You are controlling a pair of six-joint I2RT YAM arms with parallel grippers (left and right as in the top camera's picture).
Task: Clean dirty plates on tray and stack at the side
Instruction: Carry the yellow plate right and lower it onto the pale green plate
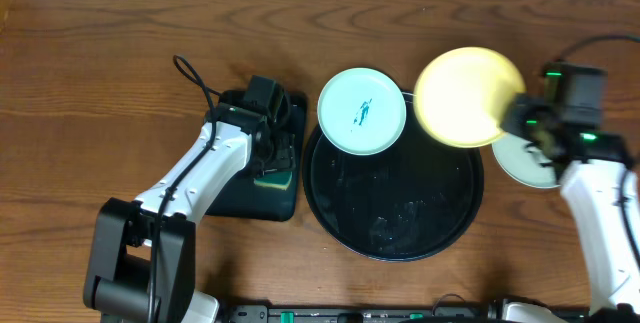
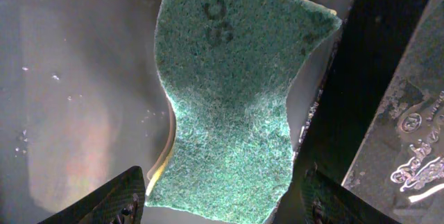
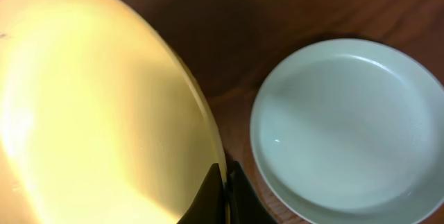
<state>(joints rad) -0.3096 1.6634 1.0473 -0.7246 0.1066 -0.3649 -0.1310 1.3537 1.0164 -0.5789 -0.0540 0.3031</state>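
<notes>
- Gripping the yellow plate (image 1: 465,96) by its rim, the right gripper (image 1: 515,113) has its fingers closed narrowly on the plate's edge; the right wrist view shows the two fingertips pinched together on that rim (image 3: 225,189).
- The yellow plate (image 3: 97,106) is held tilted and raised off the table (image 1: 100,63), over the far right part of the round tray (image 1: 395,203).
- A clean mint plate (image 1: 525,163) lies flat on the wood towards the table's right edge, just beside the round tray and partly under the right gripper; in the right wrist view this plate (image 3: 347,123) sits apart from the yellow rim.
- A smudged mint plate (image 1: 362,111), teal marks at its centre, rests over the far left rim of the round tray.
- The left gripper (image 1: 270,153) hangs over the rectangular tray (image 1: 240,198), left of the round tray, with its fingers spread wide on either side of a green sponge (image 2: 236,92).
- Bare wood runs along the far edge and the left edge of the table; the round tray's wet floor is open towards the near edge.
</notes>
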